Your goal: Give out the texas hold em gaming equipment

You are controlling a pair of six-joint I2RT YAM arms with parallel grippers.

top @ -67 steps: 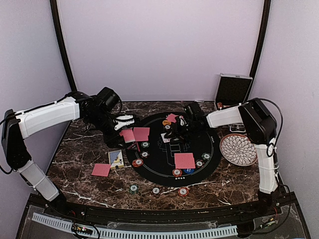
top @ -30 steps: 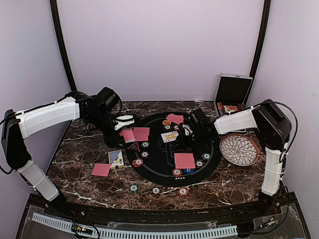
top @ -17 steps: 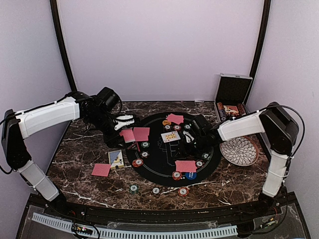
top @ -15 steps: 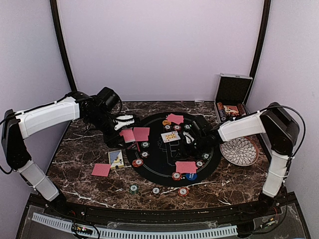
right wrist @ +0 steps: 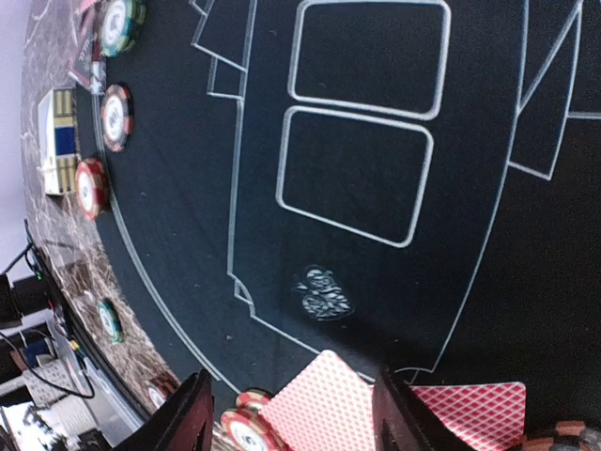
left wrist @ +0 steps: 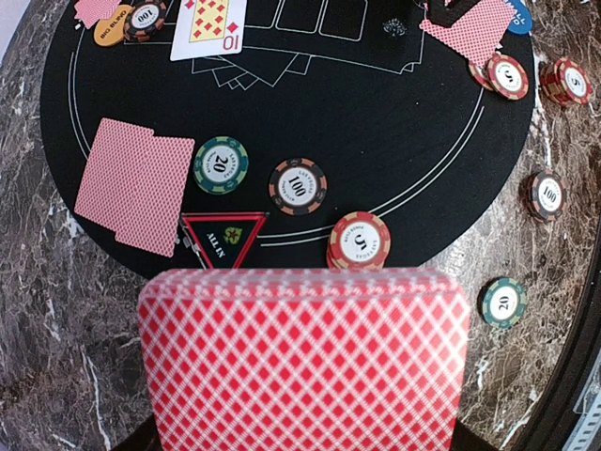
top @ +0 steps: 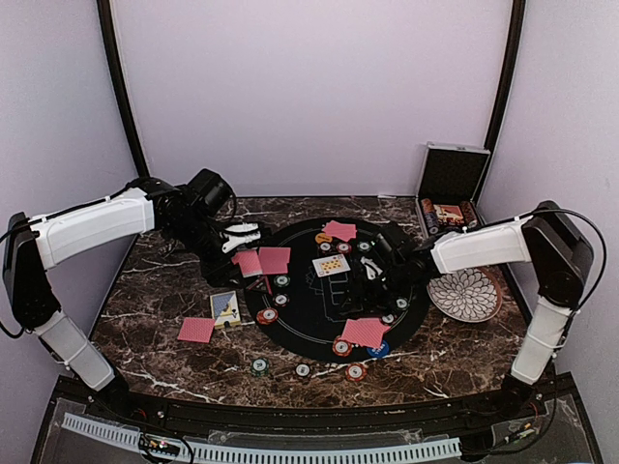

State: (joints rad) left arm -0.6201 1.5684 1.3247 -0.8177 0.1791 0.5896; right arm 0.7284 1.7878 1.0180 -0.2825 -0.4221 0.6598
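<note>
My left gripper [top: 242, 235] is shut on a deck of red-backed cards [left wrist: 305, 357], held over the left rim of the black mat [top: 300, 314]. My right gripper [top: 372, 277] hovers over the mat's right half. Its fingers stand apart in the right wrist view, either side of a red-backed card [right wrist: 324, 404] that touches neither and rests on a red chip [right wrist: 246, 434]. That card [top: 364, 332] lies tilted at the mat's near edge over a blue button [top: 380, 348]. A face-up ten [top: 332, 265] lies mid-mat. Two red-backed cards [top: 263, 261] lie on the left.
Chips [top: 281, 281] dot the mat, and three more [top: 303, 369] lie on the marble near the front. A card box [top: 224, 306] and a single card [top: 196, 330] sit to the left. The white patterned plate [top: 462, 293] and the open case [top: 451, 184] stand on the right.
My right gripper has drawn toward the near right and its fingers have spread. The red card at the mat's near side slid nearer and now lies tilted over the chips. The left arm stayed still.
</note>
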